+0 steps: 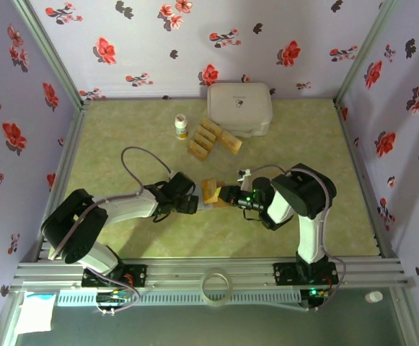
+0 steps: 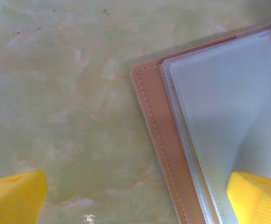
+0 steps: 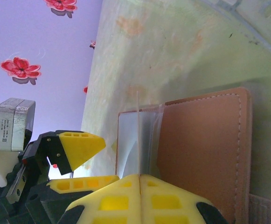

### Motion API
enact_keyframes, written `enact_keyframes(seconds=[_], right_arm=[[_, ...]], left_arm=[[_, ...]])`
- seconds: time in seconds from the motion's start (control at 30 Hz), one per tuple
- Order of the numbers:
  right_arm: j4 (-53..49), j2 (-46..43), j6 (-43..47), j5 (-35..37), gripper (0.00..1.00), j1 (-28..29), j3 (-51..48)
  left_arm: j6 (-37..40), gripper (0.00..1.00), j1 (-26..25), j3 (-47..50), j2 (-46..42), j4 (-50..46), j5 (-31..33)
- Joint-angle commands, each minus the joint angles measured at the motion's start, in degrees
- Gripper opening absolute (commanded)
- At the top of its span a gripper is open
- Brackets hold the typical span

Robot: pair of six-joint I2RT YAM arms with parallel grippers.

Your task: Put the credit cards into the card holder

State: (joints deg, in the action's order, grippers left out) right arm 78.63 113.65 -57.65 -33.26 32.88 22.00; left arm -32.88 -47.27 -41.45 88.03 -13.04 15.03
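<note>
My right jaws were pressed together on what looked like a thin gold card, seen edge-on, its free end over the clear pockets of the open pinkish-tan stitched folding card holder. My left jaws were spread wide and gripped nothing, with one tip over the holder's pocket page and the other over bare surface.

The holder lay near the middle of the green marbled surface, toward its near edge. The pockets I could see looked empty. Several shiny gold credit cards lay in a row toward the far edge, beside a white rounded box. I judged the task barely begun: first card at the pocket, the rest to come.
</note>
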Motion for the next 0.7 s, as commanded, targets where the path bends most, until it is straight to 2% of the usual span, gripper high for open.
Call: enact_keyframes(seconds=[0.0, 0.67], right_arm=[[0.74, 0.79, -0.06, -1.27, 0.0, -0.19, 0.23], [0.82, 1.58, -0.19, -2.26, 0.0, 0.65, -0.19]], left_arm=[[-0.53, 1.0, -0.2, 1.47, 1.45, -1.2, 1.85], [-0.59, 1.0, -0.24, 1.72, 1.5, -0.96, 1.93]])
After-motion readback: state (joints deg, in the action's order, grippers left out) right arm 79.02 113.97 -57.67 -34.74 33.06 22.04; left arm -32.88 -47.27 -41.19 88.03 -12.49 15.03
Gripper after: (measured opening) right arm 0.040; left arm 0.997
